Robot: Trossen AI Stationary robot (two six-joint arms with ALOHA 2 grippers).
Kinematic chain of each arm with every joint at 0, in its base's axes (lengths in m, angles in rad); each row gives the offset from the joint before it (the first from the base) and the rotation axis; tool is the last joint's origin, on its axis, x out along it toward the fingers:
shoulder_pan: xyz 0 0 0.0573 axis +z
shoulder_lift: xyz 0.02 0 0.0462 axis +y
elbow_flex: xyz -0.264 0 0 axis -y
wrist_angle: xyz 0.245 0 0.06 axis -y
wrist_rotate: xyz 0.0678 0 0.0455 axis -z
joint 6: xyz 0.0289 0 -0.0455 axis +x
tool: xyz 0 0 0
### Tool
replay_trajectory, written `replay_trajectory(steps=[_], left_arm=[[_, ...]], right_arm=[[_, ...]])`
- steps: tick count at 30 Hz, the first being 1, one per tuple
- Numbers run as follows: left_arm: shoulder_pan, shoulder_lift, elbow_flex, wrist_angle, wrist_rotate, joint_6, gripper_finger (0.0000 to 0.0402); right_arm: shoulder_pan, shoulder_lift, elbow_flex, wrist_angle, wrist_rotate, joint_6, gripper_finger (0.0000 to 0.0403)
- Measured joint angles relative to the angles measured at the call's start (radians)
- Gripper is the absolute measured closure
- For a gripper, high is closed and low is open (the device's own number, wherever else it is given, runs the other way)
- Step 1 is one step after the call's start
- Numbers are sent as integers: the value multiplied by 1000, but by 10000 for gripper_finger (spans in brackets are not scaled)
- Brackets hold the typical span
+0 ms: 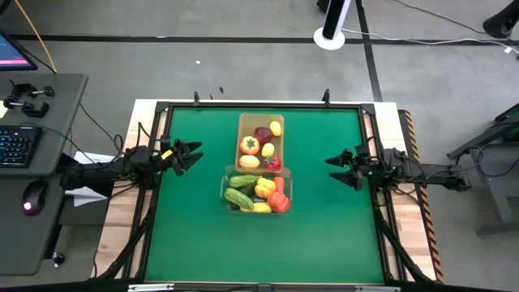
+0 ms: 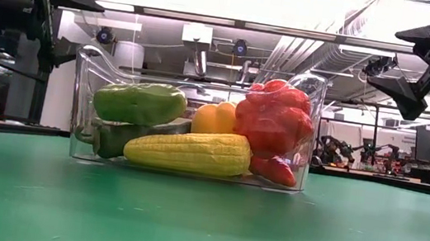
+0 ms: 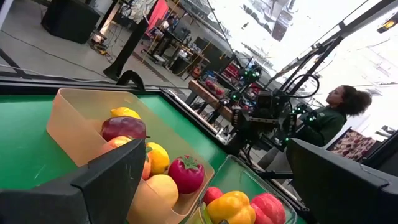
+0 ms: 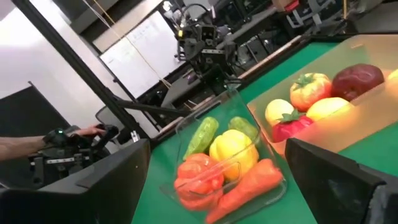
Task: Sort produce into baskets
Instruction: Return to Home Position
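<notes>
Two baskets stand end to end at the middle of the green table. The tan basket, on the far side, holds lemons, a dark red apple, a striped tomato and a red fruit. In the clear basket, on the near side, lie green cucumbers, a yellow pepper, a corn cob, a carrot and red pieces. My left gripper hovers open at the table's left edge. My right gripper hovers open at the right edge. Both point level at the baskets and hold nothing.
Bare green mat lies on the near side of the baskets and on both sides of them. A desk with keyboard and mouse stands left of the table. A person sits beyond the right side, and a hand rests on a controller beyond the left.
</notes>
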Motion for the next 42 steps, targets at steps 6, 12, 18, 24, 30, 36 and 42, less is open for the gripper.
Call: replay_trajectory(steps=[6,12,18,24,30,36,42], left_arm=[[-3,0,0,0,0,0,23],[-59,0,0,0,0,0,23],[-142,0,0,-1,3,0,23],[-146,0,0,-3,18,0,23],[-146,1,0,-4,18,0,23],[-146,1,0,-4,18,0,23],[-146,1,0,-4,19,0,23]], right_arm=[[0,5,0,-13,1,0,38],[0,5,-1,-25,3,-36,38],[0,6,-1,-58,34,-561,38],[0,6,-1,-57,34,-690,38],[0,6,-1,-57,34,-623,38],[0,6,-1,-57,33,-551,38],[0,6,-1,-57,33,-555,38]])
